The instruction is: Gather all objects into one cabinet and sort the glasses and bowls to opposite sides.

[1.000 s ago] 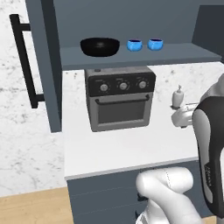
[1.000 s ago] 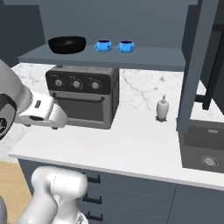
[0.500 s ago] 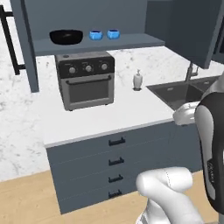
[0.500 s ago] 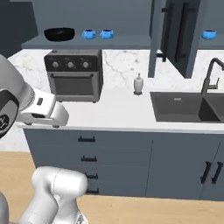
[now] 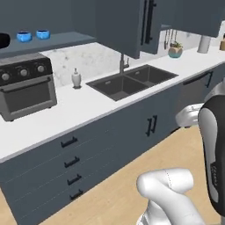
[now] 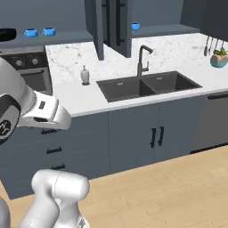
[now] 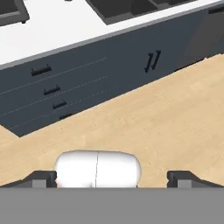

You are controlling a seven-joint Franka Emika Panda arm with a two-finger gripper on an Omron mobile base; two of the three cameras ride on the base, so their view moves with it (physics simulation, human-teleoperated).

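Cabinet shelf (image 6: 67,38): two bright-blue cups (image 6: 30,32) (small, squat).

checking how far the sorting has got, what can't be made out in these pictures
- Wide glossy black bowl: cut off by the left edge in both base views, so its full position on the shelf can't be judged.
- Third small bright-blue cup: in the right base view, partly screened by an open slate cabinet door; its surroundings are unclear.
- Two small bright-blue cups: too small to see inside.
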